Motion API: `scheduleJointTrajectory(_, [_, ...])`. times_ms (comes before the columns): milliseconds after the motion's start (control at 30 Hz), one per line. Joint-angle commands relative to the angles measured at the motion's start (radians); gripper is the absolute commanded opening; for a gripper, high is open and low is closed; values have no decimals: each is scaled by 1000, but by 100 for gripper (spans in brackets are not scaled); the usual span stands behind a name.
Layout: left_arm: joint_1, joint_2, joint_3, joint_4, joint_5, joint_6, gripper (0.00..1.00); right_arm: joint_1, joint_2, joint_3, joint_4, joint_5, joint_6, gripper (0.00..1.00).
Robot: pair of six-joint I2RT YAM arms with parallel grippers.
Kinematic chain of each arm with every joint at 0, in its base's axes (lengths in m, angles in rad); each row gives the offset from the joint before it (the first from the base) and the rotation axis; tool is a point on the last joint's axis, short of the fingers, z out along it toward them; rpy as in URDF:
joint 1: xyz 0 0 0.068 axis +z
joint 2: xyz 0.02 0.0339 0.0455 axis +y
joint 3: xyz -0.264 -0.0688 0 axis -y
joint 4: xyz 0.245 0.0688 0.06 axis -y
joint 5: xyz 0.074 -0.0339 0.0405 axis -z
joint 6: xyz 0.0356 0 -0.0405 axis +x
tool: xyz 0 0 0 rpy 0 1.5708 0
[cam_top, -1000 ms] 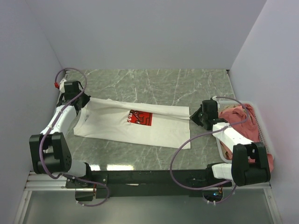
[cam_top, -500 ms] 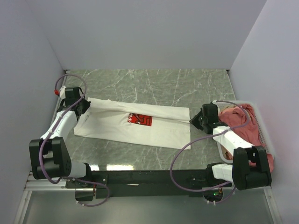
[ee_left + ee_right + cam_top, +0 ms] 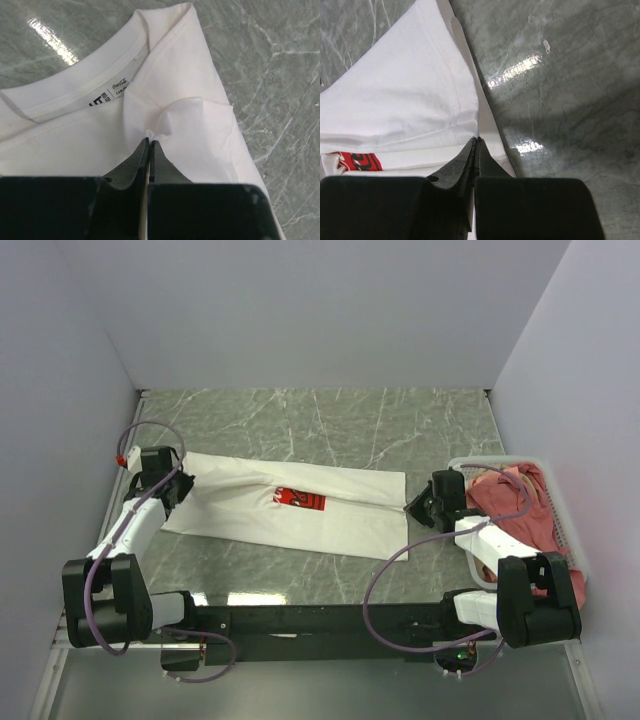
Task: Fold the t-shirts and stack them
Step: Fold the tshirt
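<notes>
A white t-shirt point(image 3: 290, 508) with a red chest print point(image 3: 300, 500) lies lengthwise on the marble table, its far long edge folded toward me so the print is half covered. My left gripper point(image 3: 178, 480) is shut on the folded cloth near the collar point(image 3: 85, 75); the pinched fold point(image 3: 190, 120) bunches at the fingertips. At the other end my right gripper point(image 3: 412, 506) is shut on the hem corner point(image 3: 460, 115), with the print point(image 3: 355, 161) showing at lower left. More t-shirts, salmon-pink point(image 3: 515, 502), lie heaped in the basket.
A white slatted plastic basket point(image 3: 560, 515) stands at the right edge beside the right arm. Grey walls close in the table on the left, back and right. Bare marble point(image 3: 330, 425) lies behind the shirt and along the near edge point(image 3: 300, 575).
Both grippers have moved toward me, drawing the shirt's far edge over its front. The fold now covers more of the red print than a second ago.
</notes>
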Motion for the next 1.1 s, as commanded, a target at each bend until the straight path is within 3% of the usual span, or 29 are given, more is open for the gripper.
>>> scheduleJointTrajectory(0, [8,-53,-35,50,-25,-30,0,2,-10,-13,39,3,10,0])
scheduleJointTrajectory(267, [14,-74,15,32,-7,-16,0,0,-27,24,15,17,1,0])
scheduleJointTrajectory(500, [19,-122,-41,29,-25,-21,0,0,-33,-3,30,11,1,1])
scheduleJointTrajectory(600, [19,-131,-75,34,-28,-33,0,-2,-35,-17,38,8,1,8])
scheduleJointTrajectory(700, [20,-131,-98,44,-34,-43,0,-2,-52,-20,38,6,-4,27])
scheduleJointTrajectory(833, [22,-122,-103,43,-39,-50,1,0,-96,-22,20,15,-8,43])
scheduleJointTrajectory(1067, [25,-140,-114,35,-60,-59,1,58,-109,55,-40,84,-56,46])
